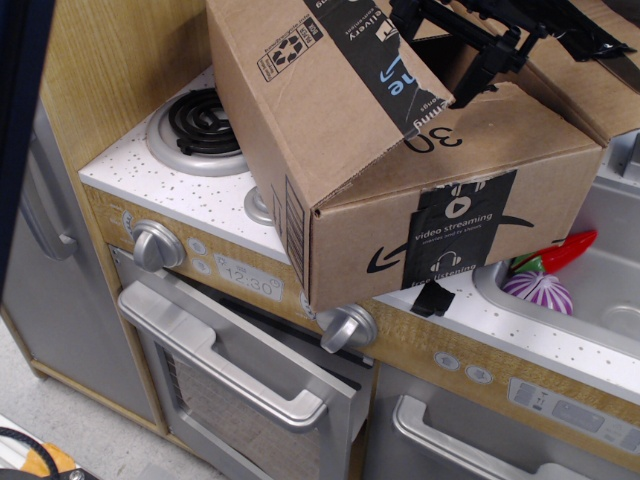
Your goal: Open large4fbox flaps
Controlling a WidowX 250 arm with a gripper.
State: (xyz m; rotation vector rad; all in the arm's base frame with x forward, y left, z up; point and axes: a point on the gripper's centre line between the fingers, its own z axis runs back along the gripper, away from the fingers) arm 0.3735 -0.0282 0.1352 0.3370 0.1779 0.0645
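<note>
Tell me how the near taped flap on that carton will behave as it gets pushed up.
The flap looks stiff, likely hinging at its crease, not bending. Its torn tape probably won't resist. The carton overhangs the counter, so it might shift or tip.

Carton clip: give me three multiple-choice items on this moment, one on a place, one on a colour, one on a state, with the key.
1. Where does the carton sit?
A. on the toy kitchen counter, beside the burner
B. on the floor
C. inside the oven

2. What colour is the tape on the carton's front?
A. clear
B. black
C. red

3. How is the near-left flap?
A. flat and sealed
C. torn off
B. lifted at an angle

Key: 1 A, the carton rests on the white counter next to the burner. 2 B, the printed strip is black. 3 B, the flap's edge stands above the "30" flap, with the gripper at it.
</note>
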